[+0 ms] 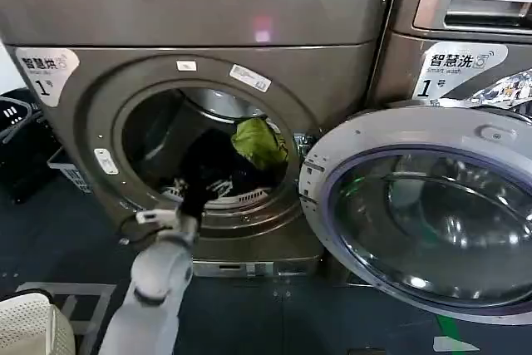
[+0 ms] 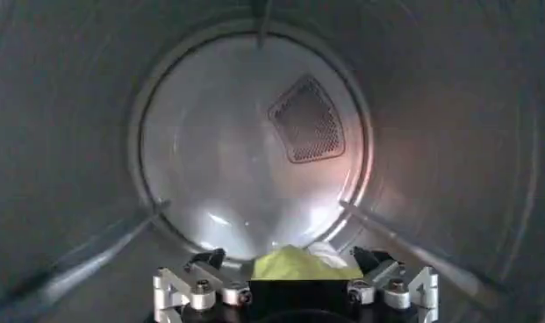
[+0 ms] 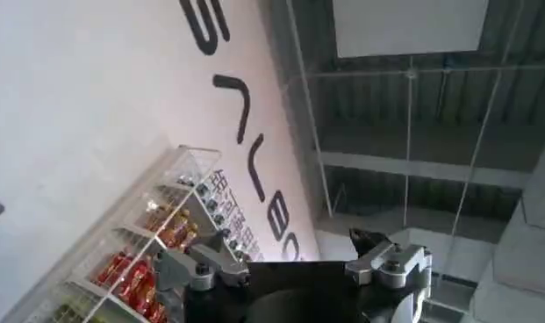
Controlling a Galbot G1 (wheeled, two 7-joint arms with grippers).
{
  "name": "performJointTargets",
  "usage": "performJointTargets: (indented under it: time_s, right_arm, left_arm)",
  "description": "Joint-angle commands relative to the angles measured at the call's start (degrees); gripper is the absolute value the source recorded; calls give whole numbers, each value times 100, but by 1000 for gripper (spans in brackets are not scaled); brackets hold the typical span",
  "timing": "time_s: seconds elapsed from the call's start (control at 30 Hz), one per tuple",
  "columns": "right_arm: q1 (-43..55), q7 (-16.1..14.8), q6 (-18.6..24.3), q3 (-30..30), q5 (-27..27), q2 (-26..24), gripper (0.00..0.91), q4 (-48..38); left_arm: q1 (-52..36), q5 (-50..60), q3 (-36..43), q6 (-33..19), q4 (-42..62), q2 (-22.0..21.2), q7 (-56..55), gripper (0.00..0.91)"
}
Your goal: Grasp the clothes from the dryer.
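Observation:
The dryer point(image 1: 100, 114) stands in front of me with its round door point(image 1: 432, 222) swung open to the right. A yellow-green piece of clothes point(image 1: 258, 140) shows inside the drum, to the right of the opening. My left arm reaches into the drum, and the left gripper point(image 1: 212, 168) is a dark shape beside the cloth. In the left wrist view the clothes point(image 2: 294, 263) lie beyond the spread fingers of the left gripper point(image 2: 288, 257), deeper in the drum. The gripper is open. My right gripper point(image 3: 290, 239) is open and empty, pointing up at a ceiling.
The open door takes up the space right of the opening. A second machine point(image 1: 465, 64) stands to the right. Dark laundry baskets point(image 1: 71, 168) sit on the floor at the left, and a white basket point(image 1: 25, 326) is at the lower left corner.

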Motion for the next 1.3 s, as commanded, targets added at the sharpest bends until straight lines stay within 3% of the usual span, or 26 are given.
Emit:
performJointTargets:
  time_s: [0.03,0.63,0.83,1.07,1.3]
  right_arm:
    - [3,6,-6,-3,2,-23,907,19]
    - [132,-19,-6,-88,6,-111,907,62]
    - [164,-41,-3,-114,42,-95,907,79]
    - [212,-40,-10,-196,64,-113,907,185]
    - [206,-46,-4,-186,54,-153,907,138]
  left_arm:
    - [-1113,-41,182,-179,1432,-3,-118,907]
    - [-2920,67,517,-776,4198,-355,-85,907]
    - [-3485,22,897,-699,5111,-352,649,907]
    - [-3976,307,1584,-103,5627,-272,1651,907]
    - [-4352,1110,2357,-197,6279,-113,3185,907]
